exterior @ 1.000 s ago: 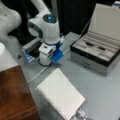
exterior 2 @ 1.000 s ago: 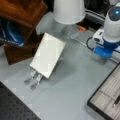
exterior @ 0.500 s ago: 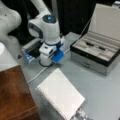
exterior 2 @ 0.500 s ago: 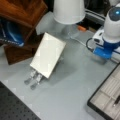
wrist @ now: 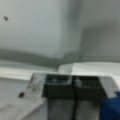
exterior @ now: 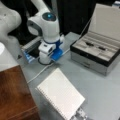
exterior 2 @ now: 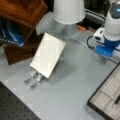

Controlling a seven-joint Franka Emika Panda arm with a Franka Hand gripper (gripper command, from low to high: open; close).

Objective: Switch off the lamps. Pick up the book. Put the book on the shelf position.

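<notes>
The book (exterior: 61, 96) is a white spiral-bound notebook, propped at a slant on metal stand strips (exterior: 80, 116) in both front views (exterior 2: 47, 55). The shelf position (exterior: 13, 96), a dark reddish wood board, lies at a front view's bottom left. My gripper (exterior: 45, 60) points down at the table well behind the book, next to a blue part (exterior: 57, 53) and a white cable (exterior: 41, 71). In the wrist view the gripper (wrist: 73, 86) shows its dark pads pressed together, shut on nothing. A white lampshade (exterior 2: 68, 11) stands behind the book.
An open grey case (exterior: 98, 51) with pens sits at a front view's right. Wooden shelf pieces (exterior 2: 22, 12) and a blue object (exterior 2: 12, 35) stand at a front view's left. My arm (exterior 2: 112, 22) is at that view's right.
</notes>
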